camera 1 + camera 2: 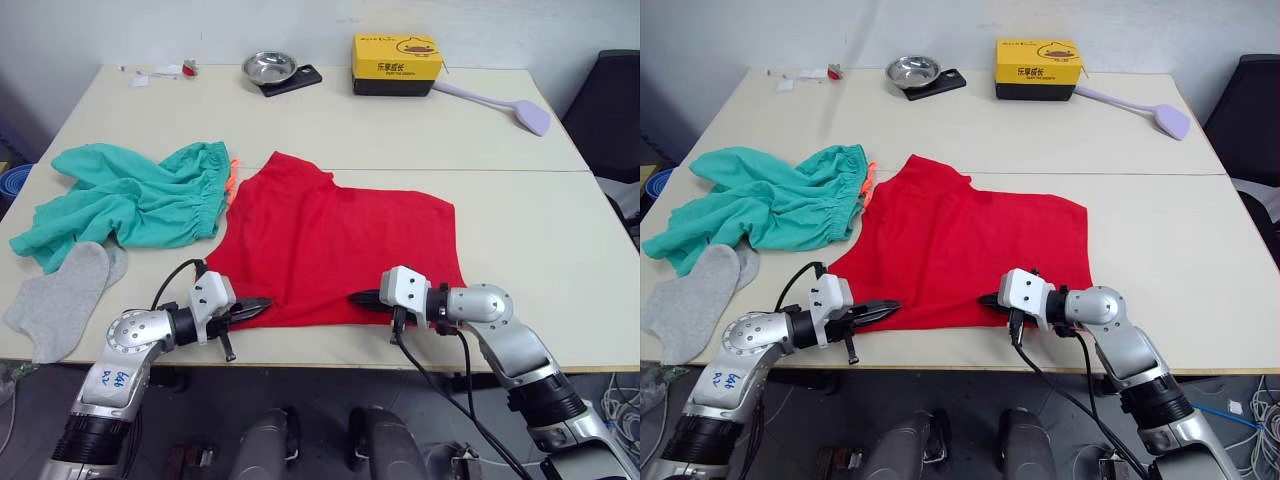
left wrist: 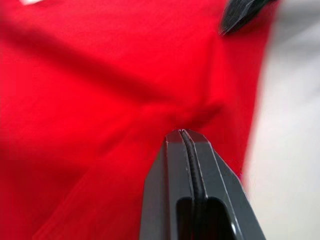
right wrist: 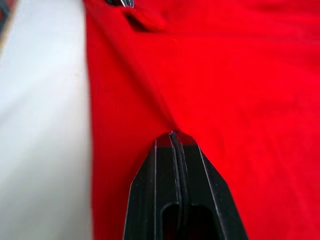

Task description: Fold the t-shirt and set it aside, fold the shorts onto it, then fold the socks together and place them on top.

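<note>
Jaws on both grippers are shut and empty on red cloth: the left gripper (image 1: 262,304) is resting on the t-shirt (image 1: 335,240) by its near edge toward its left corner, and the right gripper (image 1: 356,298) is resting by the same edge further along, fingertips pointing at each other with a stretch of cloth between. In each wrist view the two black fingers are meeting with cloth puckering at the tip. Item, t-shirt: lying mostly flat on the table (image 1: 520,230) near its front edge, collar end toward the far left, folded in half lengthwise. Item, shorts (image 1: 135,200): lying crumpled to the left of the shirt, orange drawstring (image 1: 233,178) showing at the waistband, just beside the shirt's shoulder, untouched. Item, socks (image 1: 65,295): lying flat at the near left, overlapping one another, one partly under the shorts' leg. Status, by judgement: first fold of the shirt is done; setting aside, shorts and socks are all remaining. Far edge: steel bowl (image 1: 269,67), yellow box (image 1: 396,63), lilac swatter (image 1: 500,104).
</note>
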`<state>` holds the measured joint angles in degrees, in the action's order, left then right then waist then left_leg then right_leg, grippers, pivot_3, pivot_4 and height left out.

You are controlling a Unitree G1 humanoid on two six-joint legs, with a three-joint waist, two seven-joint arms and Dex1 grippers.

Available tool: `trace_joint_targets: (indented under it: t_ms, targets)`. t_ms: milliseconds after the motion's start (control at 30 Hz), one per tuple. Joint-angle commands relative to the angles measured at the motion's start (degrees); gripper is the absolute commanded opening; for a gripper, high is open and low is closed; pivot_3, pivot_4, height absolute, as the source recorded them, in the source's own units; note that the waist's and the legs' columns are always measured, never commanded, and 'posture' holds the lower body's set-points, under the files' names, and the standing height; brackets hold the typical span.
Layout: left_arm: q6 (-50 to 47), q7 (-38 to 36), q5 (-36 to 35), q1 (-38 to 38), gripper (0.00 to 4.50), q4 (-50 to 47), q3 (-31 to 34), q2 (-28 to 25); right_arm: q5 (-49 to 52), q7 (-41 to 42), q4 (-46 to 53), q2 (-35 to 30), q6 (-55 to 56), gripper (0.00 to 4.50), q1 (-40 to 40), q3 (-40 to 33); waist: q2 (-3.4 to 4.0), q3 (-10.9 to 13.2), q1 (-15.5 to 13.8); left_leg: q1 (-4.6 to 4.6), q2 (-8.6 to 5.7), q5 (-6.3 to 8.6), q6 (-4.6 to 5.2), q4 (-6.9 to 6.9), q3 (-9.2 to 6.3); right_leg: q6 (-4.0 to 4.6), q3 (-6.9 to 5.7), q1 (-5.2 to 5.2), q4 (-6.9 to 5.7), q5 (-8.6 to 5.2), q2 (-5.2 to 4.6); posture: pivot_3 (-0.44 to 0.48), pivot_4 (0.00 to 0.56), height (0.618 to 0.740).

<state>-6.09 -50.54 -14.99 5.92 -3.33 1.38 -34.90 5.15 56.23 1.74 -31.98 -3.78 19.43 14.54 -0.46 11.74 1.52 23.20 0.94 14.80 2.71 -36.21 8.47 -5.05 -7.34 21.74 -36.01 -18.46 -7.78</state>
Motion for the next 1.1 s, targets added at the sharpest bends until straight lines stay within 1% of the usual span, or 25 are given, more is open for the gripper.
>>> trace_joint_targets:
  t_ms: [33, 167, 267, 367, 467, 533, 567, 633, 700, 767, 867, 967, 1100]
  targets:
    - [2.5, 2.5, 1.8, -0.2, 0.03, 1.5, 1.4, 0.2, -0.8, -0.6, -1.7, -2.3, 2.6, 0.00, -0.3, -2.6, -0.01, 0.0, 0.0, 0.00, 0.00, 0.00, 0.01, 0.00, 0.00, -0.01, 0.00, 0.00, 0.01, 0.01, -0.01, 0.000, 0.150, 0.740]
    - [5.2, 5.8, 4.0, -1.8, 0.03, 2.9, 2.6, 0.0, 0.2, -2.7, -5.8, -4.9, 5.6, 0.00, -2.8, -8.3, -0.03, 0.0, -0.2, -0.02, -0.01, 0.00, 0.01, -0.03, -0.01, -0.04, -0.02, -0.08, 0.02, 0.02, -0.02, 0.000, 0.150, 0.740]
    - [5.7, 6.4, 1.8, -3.4, 0.03, 2.0, 5.4, -0.3, 3.0, -2.0, -7.7, -7.1, 8.9, 0.00, -5.9, -13.4, -0.04, 0.0, -0.1, -0.05, -0.01, 0.00, 0.03, -0.02, -0.01, -0.06, -0.01, -0.10, 0.03, 0.03, -0.03, 0.000, 0.150, 0.740]
    - [6.6, 4.7, -1.0, -5.4, 0.03, 1.5, 8.6, -1.3, 6.3, -0.3, -9.3, -8.9, 12.2, 0.00, -8.9, -18.1, -0.04, 0.0, -0.1, -0.06, 0.01, 0.00, 0.03, 0.03, -0.03, -0.06, -0.04, -0.10, 0.04, 0.03, -0.02, 0.000, 0.150, 0.740]
    - [6.6, 1.3, -4.8, -7.3, 0.03, -0.2, 11.4, -2.2, 7.0, 1.0, -11.7, -10.8, 16.4, 0.00, -10.4, -20.9, -0.04, 0.0, 0.2, -0.06, 0.01, 0.00, 0.04, 0.01, -0.02, -0.06, -0.04, -0.10, 0.03, 0.03, -0.01, 0.000, 0.150, 0.740]
    - [3.4, -1.0, -9.0, -8.1, 0.03, -3.8, 12.8, -3.4, 11.1, 1.9, -9.3, -10.2, 16.7, 0.00, -10.3, -23.2, -0.04, 0.0, 0.2, -0.07, 0.01, -0.01, 0.04, 0.01, 0.01, -0.06, -0.02, -0.10, 0.03, 0.03, -0.01, 0.000, 0.150, 0.740]
    - [1.5, -1.8, -10.6, -8.2, 0.03, -6.1, 12.4, -3.8, 13.7, 2.1, -5.8, -8.8, 15.9, 0.00, -10.7, -23.2, -0.04, 0.0, 0.2, -0.07, 0.03, -0.01, 0.04, 0.01, 0.00, -0.06, -0.02, -0.10, 0.03, 0.03, -0.01, 0.000, 0.150, 0.740]
    - [-0.3, -2.4, -11.0, -8.2, 0.03, -8.8, 10.9, -4.1, 17.4, 3.8, 0.0, -7.3, 13.9, 0.00, -12.3, -21.7, -0.03, 0.0, 0.0, -0.07, 0.04, -0.01, 0.03, 0.02, -0.03, -0.06, -0.01, -0.10, 0.02, 0.03, -0.01, 0.000, 0.150, 0.740]
    - [-1.1, -2.3, -9.7, -8.1, 0.03, -9.8, 9.1, -4.1, 15.2, 4.8, 2.3, -7.2, 14.1, 0.00, -14.3, -18.8, -0.01, 0.0, 0.0, -0.07, 0.06, -0.03, 0.00, 0.06, -0.07, -0.05, -0.02, -0.10, 0.03, 0.03, 0.00, 0.000, 0.150, 0.740]
    - [-1.5, -0.4, -5.9, -7.4, 0.03, -8.8, 6.3, -3.5, 11.3, 3.3, 2.0, -5.8, 14.3, 0.00, -15.5, -15.3, -0.08, -0.1, -0.3, -0.08, 0.05, -0.02, 0.00, 0.08, -0.06, -0.05, -0.04, -0.13, 0.07, 0.03, 0.00, 0.000, 0.150, 0.740]
    - [-1.8, 1.6, -3.3, -7.5, 0.03, -8.7, 4.0, -2.6, 6.1, 1.0, -1.9, -5.0, 16.0, 0.00, -15.5, -12.8, -0.08, -0.1, -0.2, -0.05, -0.01, -0.01, 0.03, 0.05, -0.03, -0.06, -0.02, -0.12, 0.09, 0.03, -0.02, 0.000, 0.150, 0.740]
    - [-0.8, 1.0, -1.7, -9.7, 0.03, -7.9, 4.7, -4.1, 4.6, 0.1, -6.2, -6.9, 18.6, 0.00, -16.6, -14.7, -0.10, -0.1, -0.2, -0.04, -0.03, 0.00, 0.05, 0.04, -0.01, -0.11, 0.03, -0.12, 0.13, 0.06, -0.05, 0.000, 0.150, 0.740]
    - [1.0, 1.6, -0.3, -12.3, 0.03, -4.3, 8.2, -5.9, 6.9, 1.4, -10.9, -10.6, 21.7, 0.00, -19.3, -19.8, -0.09, -0.1, -0.2, -0.08, -0.02, 0.01, 0.03, 0.08, -0.02, -0.10, 0.03, -0.12, 0.14, 0.06, -0.05, 0.000, 0.150, 0.740]
